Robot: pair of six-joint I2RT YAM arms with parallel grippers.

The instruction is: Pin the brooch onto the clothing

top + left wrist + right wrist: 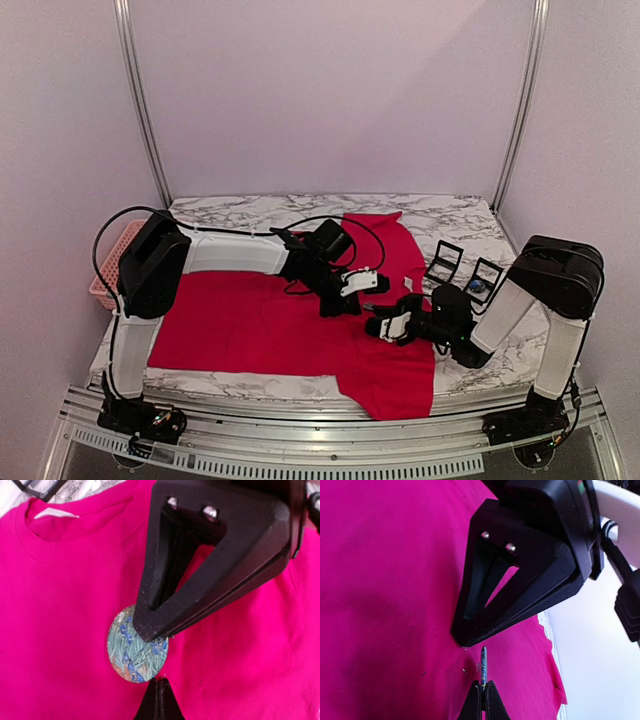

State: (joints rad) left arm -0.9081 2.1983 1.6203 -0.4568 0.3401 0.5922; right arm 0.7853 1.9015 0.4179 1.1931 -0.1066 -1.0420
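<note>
The clothing, a bright red T-shirt point(250, 320), lies flat on the marble table; the left wrist view shows its collar and white neck label point(55, 514). The brooch point(131, 652) is a round disc printed with blue irises, standing just above the fabric point(385, 580). My right gripper point(483, 684) is shut on its rim, with the brooch point(483, 664) edge-on and its pin pointing left. My left gripper point(160, 681) is shut, its tip at the brooch's lower edge. I cannot tell whether it pinches fabric. The two grippers face each other over the shirt's middle point(378, 288) point(374, 325).
A pink basket point(110, 262) sits at the table's left edge. Two small black frames point(445, 262) point(487, 275) stand at the right, with a small blue object point(476, 288) inside the right-hand one. Metal posts and pale walls enclose the table point(250, 210).
</note>
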